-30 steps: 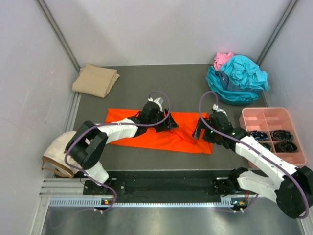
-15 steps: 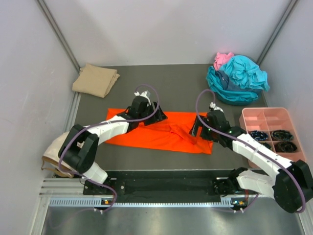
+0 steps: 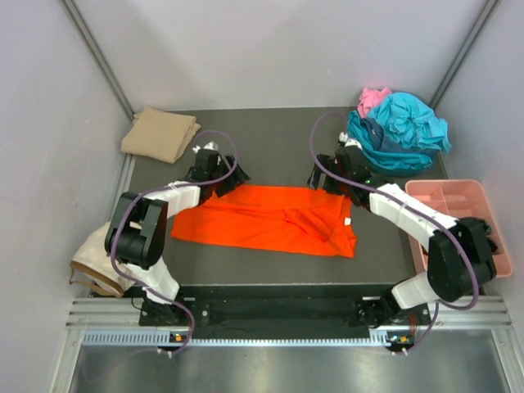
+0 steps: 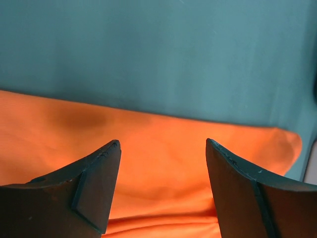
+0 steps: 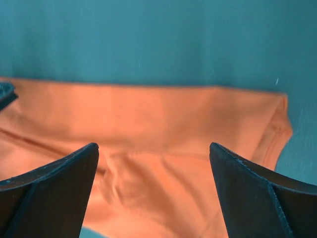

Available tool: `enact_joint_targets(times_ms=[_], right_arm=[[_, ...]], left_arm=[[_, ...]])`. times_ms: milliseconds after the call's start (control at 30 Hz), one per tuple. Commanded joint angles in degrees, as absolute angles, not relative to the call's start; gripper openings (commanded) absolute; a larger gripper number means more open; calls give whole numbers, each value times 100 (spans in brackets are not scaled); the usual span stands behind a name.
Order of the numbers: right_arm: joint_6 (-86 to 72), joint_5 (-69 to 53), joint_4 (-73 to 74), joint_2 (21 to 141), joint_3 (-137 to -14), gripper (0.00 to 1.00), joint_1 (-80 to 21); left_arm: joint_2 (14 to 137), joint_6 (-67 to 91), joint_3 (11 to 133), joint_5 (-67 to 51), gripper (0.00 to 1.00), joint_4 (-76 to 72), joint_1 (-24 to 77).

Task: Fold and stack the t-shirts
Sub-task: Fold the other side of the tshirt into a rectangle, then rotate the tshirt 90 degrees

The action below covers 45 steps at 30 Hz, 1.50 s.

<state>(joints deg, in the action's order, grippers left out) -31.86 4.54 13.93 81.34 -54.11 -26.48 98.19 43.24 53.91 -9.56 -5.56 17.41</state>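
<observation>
Orange t-shirt (image 3: pixel 270 219) is spread out mid worktop (image 3: pixel 278 139), left hand (image 4: pixel 163 144) and right hand (image 5: pixel 153 146) both wide open, empty, hovering at its far edge, so I'd pinch both far corners evenly before folding.

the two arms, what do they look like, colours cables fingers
Both the left arm and right arm have white link shells with black joints, and a thin purple cable loops along each. The left gripper and right gripper each have two dark, wedge-shaped fingers.
</observation>
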Motion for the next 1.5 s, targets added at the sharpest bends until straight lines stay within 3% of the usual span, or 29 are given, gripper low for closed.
enact_joint_targets(times_ms=[0, 400, 867, 1200, 1467], right_arm=[[-3006, 238, 941, 8568, -5862, 93, -2277], [-3234, 26, 676, 9475, -5582, 93, -2057], [-3375, 501, 1362, 8464, -4351, 93, -2057], [-3322, 632, 1555, 8596, -4693, 93, -2057], [-3042, 1283, 2661, 7156, -5194, 94, -2048]], left_arm=[[9905, 4184, 5607, -1195, 73, -975, 1556], [10151, 4289, 5476, -1327, 72, -1187, 1354], [10239, 4289, 5414, -1318, 72, -1178, 1239], [10134, 4228, 5458, -1353, 72, -1116, 1204], [10309, 3394, 6511, -2169, 80, -809, 1370]])
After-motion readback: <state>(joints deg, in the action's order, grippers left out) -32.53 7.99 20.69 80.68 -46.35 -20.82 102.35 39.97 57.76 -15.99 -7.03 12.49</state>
